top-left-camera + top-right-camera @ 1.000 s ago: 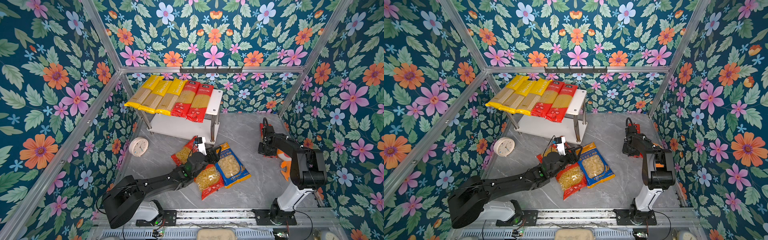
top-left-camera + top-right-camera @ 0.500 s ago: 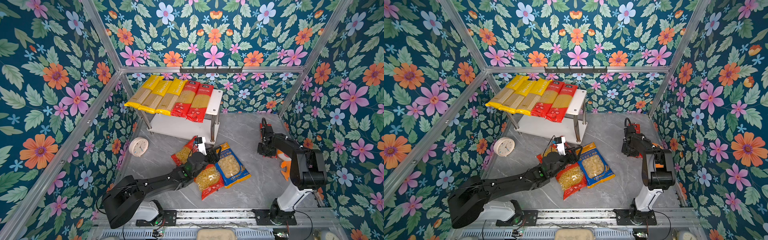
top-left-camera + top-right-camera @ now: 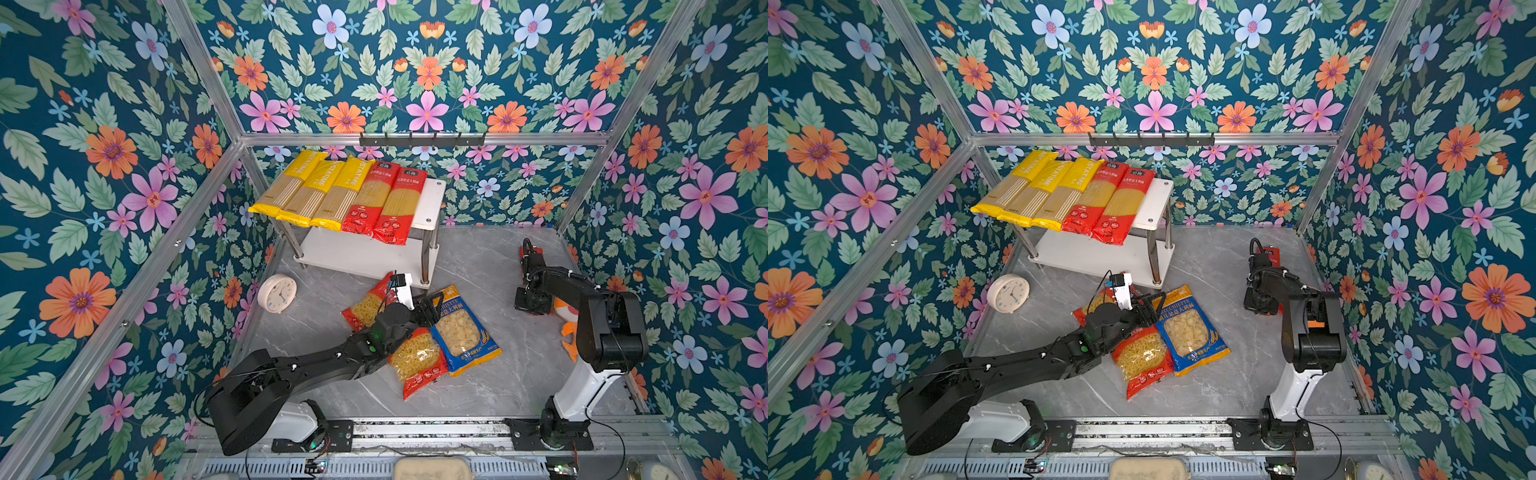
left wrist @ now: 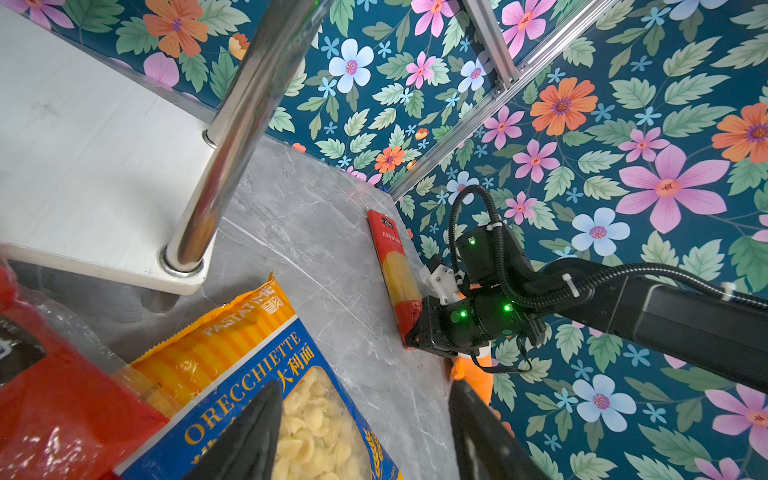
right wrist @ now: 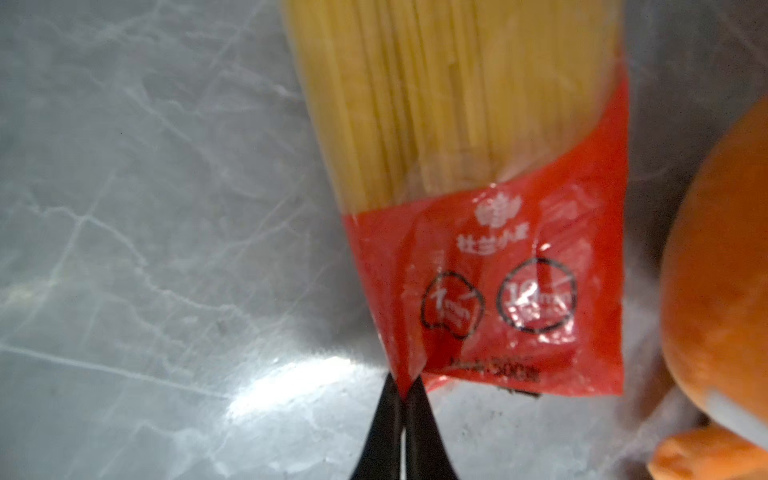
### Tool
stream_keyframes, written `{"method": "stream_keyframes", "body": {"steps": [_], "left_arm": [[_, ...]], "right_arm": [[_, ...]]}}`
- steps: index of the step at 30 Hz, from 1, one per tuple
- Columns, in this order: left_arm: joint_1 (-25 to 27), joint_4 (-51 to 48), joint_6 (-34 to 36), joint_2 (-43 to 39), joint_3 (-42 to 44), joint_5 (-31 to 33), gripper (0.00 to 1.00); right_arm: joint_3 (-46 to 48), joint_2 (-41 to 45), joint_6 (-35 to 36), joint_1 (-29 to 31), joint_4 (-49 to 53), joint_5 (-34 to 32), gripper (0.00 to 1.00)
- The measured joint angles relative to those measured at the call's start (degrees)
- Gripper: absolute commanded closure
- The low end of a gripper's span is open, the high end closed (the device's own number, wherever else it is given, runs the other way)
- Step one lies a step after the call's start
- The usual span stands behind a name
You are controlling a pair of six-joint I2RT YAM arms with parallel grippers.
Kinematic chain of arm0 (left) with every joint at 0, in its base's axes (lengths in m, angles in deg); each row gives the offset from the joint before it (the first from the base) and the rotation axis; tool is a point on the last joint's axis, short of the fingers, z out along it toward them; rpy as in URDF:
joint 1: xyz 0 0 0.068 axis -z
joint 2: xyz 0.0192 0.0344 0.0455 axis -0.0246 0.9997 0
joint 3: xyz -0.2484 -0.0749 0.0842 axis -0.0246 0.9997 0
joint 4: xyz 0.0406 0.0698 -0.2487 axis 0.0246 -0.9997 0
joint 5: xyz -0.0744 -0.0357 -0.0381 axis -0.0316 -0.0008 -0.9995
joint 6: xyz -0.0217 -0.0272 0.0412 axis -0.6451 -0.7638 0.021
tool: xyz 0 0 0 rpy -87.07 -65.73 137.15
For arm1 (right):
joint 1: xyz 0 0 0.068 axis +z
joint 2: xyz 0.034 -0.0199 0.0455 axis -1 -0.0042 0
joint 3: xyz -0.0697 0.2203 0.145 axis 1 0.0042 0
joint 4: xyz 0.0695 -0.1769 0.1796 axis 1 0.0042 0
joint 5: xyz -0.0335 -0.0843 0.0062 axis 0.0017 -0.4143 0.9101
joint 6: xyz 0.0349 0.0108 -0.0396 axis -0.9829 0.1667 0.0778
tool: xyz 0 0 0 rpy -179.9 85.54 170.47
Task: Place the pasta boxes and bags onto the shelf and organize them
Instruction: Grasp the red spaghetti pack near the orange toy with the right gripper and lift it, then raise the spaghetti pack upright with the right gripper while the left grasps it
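Your right tool (image 5: pixel 405 384) has its fingers pressed together on one corner of the red spaghetti pack (image 5: pixel 478 208), and it pinches the thin film there. This pack lies flat on the desk (image 5: pixel 145 208) near the right wall, just beside the orange plush (image 5: pixel 715 270). Your left tool (image 4: pixel 365 388) is spread wide and holds nothing. It hangs over the orecchiette bag (image 4: pixel 257 374), with one finger above the bag and the other past its edge; I cannot tell if it touches. On the top board of the shelf (image 3: pixel 432 195) you see three yellow spaghetti packs (image 3: pixel 316 187) and two red packs (image 3: pixel 386 199) side by side, their front ends over the edge. Two red short-pasta bags (image 3: pixel 415 361) lie on the desk beside the orecchiette bag, in front of the shelf.
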Motion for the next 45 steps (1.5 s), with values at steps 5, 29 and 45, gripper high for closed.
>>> {"method": "stream_keyframes", "body": {"steps": [5,29,45], "left_arm": [[0.00,0.07,0.00,0.55,-0.24,-0.22,0.34],[-0.11,-0.13,-0.20,0.13,1.07,2.08,0.34],[-0.20,-6.49,3.72,9.44,-8.31,-2.32,0.32]], "right_arm": [[0.00,2.86,-0.02,2.27,1.33,1.53,1.00],[4.61,20.96,-10.14,29.97,6.64,24.94,0.98],[12.85,24.55,-18.21,5.07,-8.52,40.13,0.38]]}}
